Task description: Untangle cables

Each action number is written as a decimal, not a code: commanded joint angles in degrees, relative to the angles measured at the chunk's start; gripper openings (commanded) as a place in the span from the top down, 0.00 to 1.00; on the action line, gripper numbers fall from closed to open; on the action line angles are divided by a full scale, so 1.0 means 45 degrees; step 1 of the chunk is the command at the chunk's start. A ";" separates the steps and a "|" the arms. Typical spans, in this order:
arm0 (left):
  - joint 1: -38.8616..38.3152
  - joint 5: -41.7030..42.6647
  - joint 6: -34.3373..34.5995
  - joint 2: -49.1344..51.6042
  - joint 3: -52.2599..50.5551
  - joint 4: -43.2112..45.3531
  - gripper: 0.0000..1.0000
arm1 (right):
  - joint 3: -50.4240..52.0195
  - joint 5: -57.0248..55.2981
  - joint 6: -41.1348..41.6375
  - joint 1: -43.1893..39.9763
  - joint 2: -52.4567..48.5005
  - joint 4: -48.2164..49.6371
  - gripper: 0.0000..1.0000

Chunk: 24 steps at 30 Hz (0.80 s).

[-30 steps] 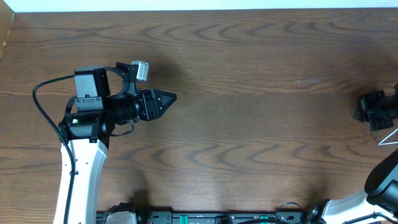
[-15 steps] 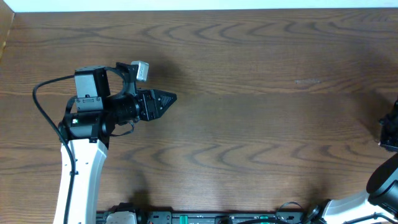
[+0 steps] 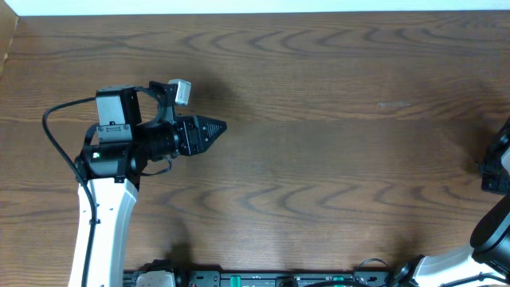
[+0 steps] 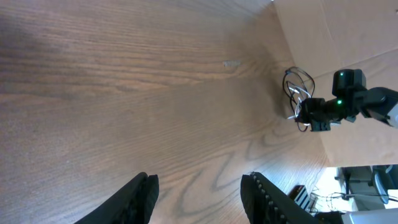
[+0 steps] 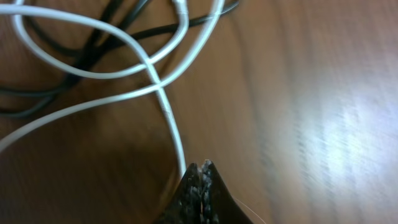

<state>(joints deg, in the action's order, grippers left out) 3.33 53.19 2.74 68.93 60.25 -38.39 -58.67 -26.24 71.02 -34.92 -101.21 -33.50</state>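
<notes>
In the right wrist view the white cable [image 5: 163, 99] loops over the black cable [image 5: 87, 57] on the wood, and one white strand runs down into the tip of my right gripper [image 5: 200, 167], which is shut on it. The left wrist view shows the same tangle of cables [image 4: 297, 92] far off at the right gripper [image 4: 309, 116]. Overhead, the right gripper [image 3: 496, 167] sits at the right edge and the cables do not show there. My left gripper [image 3: 220, 125] is open over bare wood at the left, with nothing between its fingers [image 4: 140, 198].
The wooden table [image 3: 319, 159] fills the overhead view. A cardboard-coloured surface [image 4: 348, 37] lies beyond the table's right side in the left wrist view. The left arm's black wire [image 3: 49, 127] loops out to the left of it.
The right arm has moved toward the right edge and nearer the front of the overhead view. The left arm has not moved.
</notes>
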 commanded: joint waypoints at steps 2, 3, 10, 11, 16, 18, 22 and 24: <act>0.0029 -0.0029 -0.0180 0.0010 0.0160 -0.0087 0.51 | 0.0831 -0.0379 -0.1933 -0.0005 0.0073 0.1768 0.99; 0.0029 -0.0024 -0.0180 0.0010 0.0160 -0.0092 0.51 | 0.0991 -0.0379 -0.2307 -0.0005 0.0073 0.2312 0.99; 0.0029 -0.0029 -0.0180 0.0010 0.0160 -0.0160 0.52 | 0.1166 -0.0826 -0.4464 -0.0073 0.0063 0.3939 0.99; 0.0029 -0.0029 -0.0180 0.0010 0.0160 -0.0180 0.51 | 0.1166 -0.0850 -0.4692 -0.0121 0.0058 0.4085 0.99; 0.0029 -0.0029 -0.0180 0.0010 0.0160 -0.0185 0.52 | 0.1166 -0.0850 -0.4804 -0.0767 -0.0087 0.4527 0.99; 0.0029 -0.0029 -0.0180 0.0010 0.0160 -0.0180 0.52 | 0.1166 -0.0826 -0.4809 -0.1141 -0.0233 0.4731 0.99; 0.0029 -0.0034 -0.0180 0.0010 0.0160 -0.0180 0.52 | 0.1166 -0.0685 -0.4809 -0.1632 -0.0559 0.4852 0.99; 0.0029 -0.0029 -0.0180 0.0010 0.0160 -0.0185 0.52 | 0.1166 -0.0563 -0.4901 -0.1787 -0.0850 0.5047 0.99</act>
<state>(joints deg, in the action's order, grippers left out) 3.33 53.21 2.72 68.93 60.25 -39.05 -53.71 -28.14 50.22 -41.89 -102.63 -11.66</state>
